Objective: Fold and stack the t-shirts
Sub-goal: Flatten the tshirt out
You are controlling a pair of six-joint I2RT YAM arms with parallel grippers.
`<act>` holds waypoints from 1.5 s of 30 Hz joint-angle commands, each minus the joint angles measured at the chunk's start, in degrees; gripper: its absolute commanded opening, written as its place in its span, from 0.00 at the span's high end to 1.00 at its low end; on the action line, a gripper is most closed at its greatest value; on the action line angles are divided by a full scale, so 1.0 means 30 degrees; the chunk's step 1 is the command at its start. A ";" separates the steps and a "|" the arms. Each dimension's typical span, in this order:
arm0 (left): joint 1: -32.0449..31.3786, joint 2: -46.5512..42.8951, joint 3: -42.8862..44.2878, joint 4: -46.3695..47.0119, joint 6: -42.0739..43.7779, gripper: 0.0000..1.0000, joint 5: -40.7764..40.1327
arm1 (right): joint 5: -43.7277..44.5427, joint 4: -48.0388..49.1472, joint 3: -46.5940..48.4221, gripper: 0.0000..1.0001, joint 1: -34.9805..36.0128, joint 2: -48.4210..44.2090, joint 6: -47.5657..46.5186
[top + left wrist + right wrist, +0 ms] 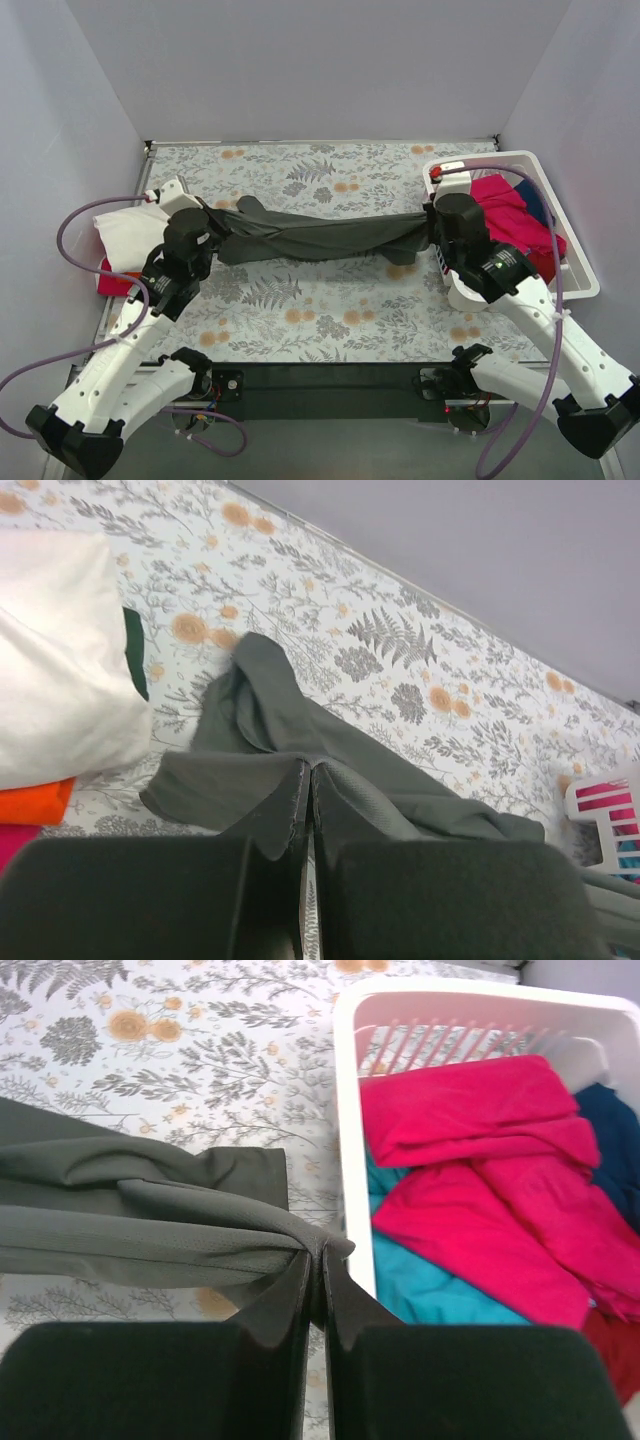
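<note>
1. Seen from the top cam, the dark grey tee [320,238] is pulled into a long, bunched band across the table [330,310], running from 9 o'clock to 3 o'clock a bit beyond centre.
2. L gripper [212,225] is at the band's 9 o'clock end. The wrist cam shows its fingers pressed together w/ grey cloth pinched between them, so it's clamped on that tee.
3. R gripper [428,230] is at the 3 o'clock end. Its wrist cam shows the same: fingers closed tight on a gathered fold of the tee, right beside the basket wall.
4. In the L wrist cam, a loose flap of the tee trails out past the fingers toward 11 o'clock and lies on the floral table. We can't tell whether the mid-span touches the surface.
5. The folded pile sits at the table's 9 o'clock edge, near the L gripper. The white tee [130,235] is on top, w/ the orange tee [35,802] under it, a pink sliver [12,842] lower still, and a dark green edge [135,650] peeking out at the side.
6. The white slatted basket [490,157] stands at 3 o'clock, just behind the R gripper.
7. Inside the basket, the magenta tee [480,1160] is crumpled on top and the teal tee [430,1285] lies beneath it on the near-wall side. The navy tee [610,1130] is at the far side and the maroon tee [610,1345] is low in the corner.
</note>
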 commanded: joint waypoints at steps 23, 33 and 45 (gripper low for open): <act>0.6218 0.9949 1.3152 -0.0184 0.3708 1.00 0.8748 | -0.3023 0.2010 1.0887 0.99 -0.2448 0.7633 -0.3120; 0.6900 1.4471 2.3648 -0.2820 0.4615 1.00 1.1475 | -0.4606 0.0810 2.0653 0.99 -0.3009 1.2598 -0.4849; 0.6899 0.6096 1.7729 -0.2667 0.3971 1.00 1.3820 | -0.7446 0.1750 1.2249 0.99 -0.2220 0.4224 -0.4001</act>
